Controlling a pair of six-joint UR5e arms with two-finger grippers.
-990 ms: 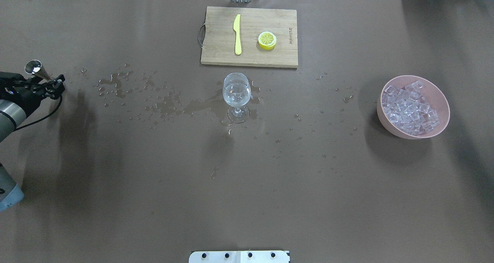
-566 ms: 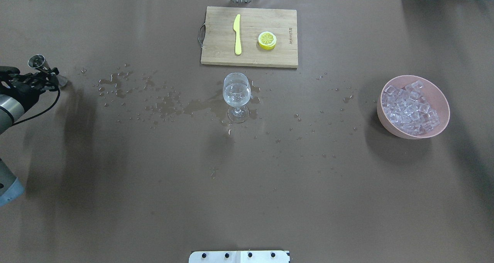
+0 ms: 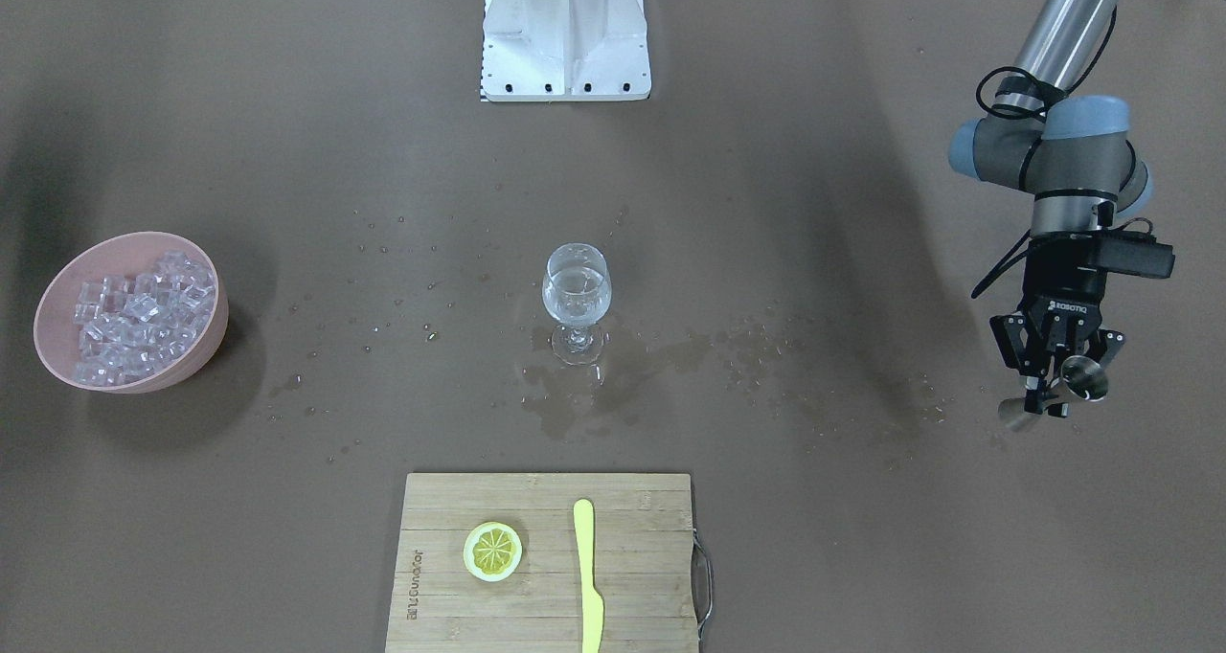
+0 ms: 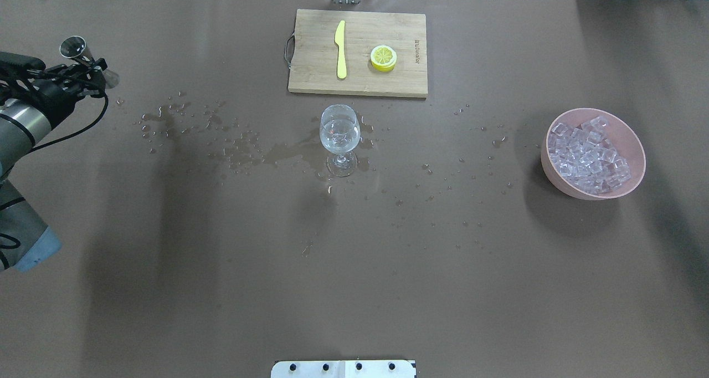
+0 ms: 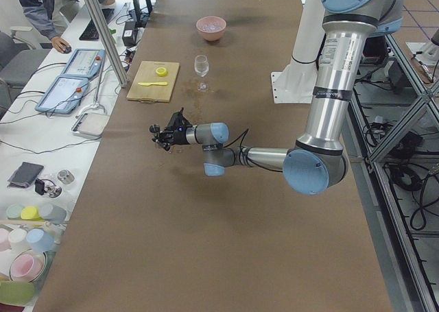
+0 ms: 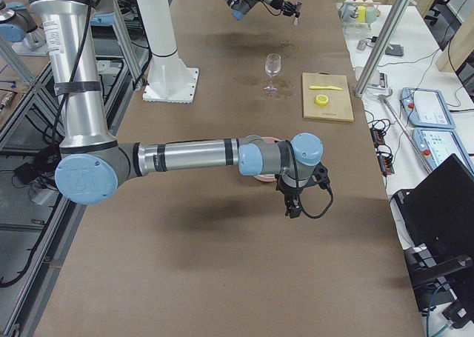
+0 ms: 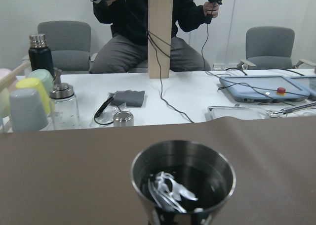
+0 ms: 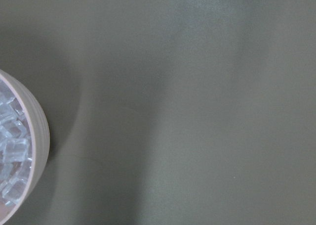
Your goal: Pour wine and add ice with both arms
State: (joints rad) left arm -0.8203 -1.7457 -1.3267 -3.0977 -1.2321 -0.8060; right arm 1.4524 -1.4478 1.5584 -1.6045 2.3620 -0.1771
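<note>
- One metal jigger (image 4: 73, 47) is being clasped by the left gripper (image 4: 88, 70), far left
- The wine (image 4: 339, 136) is being held in one wine glass (image 4: 339, 124), centre
- Many ice (image 4: 590, 153) cubes are being held in one pink bowl (image 4: 548, 170), right
- The right gripper (image 6: 292, 209): clenched or released cannot be told

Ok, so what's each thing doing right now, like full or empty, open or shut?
Wine glass: upright, a little clear liquid inside.
Bowl: upright, holding ice cubes.
Left gripper: shut on the metal cup.
Metal cup: held at its middle.
Right gripper: cannot tell, open or shut.
Knife: lying flat on the cutting board.
Lemon slice: cut side up on the board.
Table: wet with drops.
</note>
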